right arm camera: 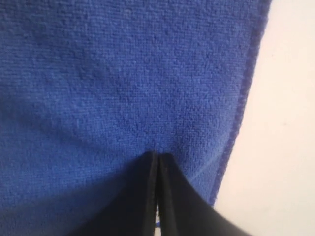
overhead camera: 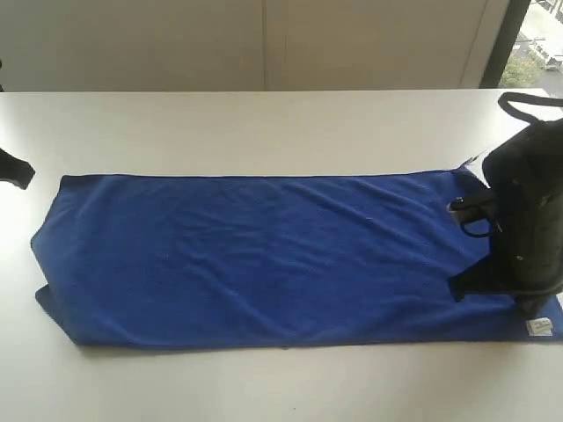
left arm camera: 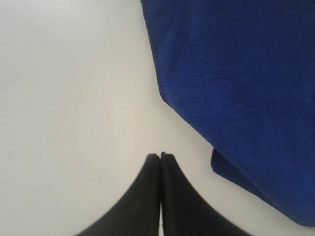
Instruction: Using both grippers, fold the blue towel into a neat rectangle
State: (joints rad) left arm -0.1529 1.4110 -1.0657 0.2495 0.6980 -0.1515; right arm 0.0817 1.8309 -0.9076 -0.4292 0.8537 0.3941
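Observation:
The blue towel (overhead camera: 264, 255) lies spread out lengthwise on the white table (overhead camera: 281, 123), with a small white label (overhead camera: 539, 327) at its front right corner. At its left front corner a lower layer peeks out. My right gripper (overhead camera: 525, 303) is over the towel's right end. In the right wrist view its fingers (right arm camera: 156, 158) are shut, tips against the cloth (right arm camera: 123, 73) near the hemmed edge, with no fabric visibly pinched. My left gripper (left arm camera: 161, 156) is shut and empty over bare table, just beside the towel's left corner (left arm camera: 236, 73). Only a black part of the left arm (overhead camera: 13, 169) shows in the exterior view.
A pale wall (overhead camera: 264, 44) runs behind the table's far edge, with a window strip (overhead camera: 537, 44) at the top right. Bare table surrounds the towel at the back, the front and the left.

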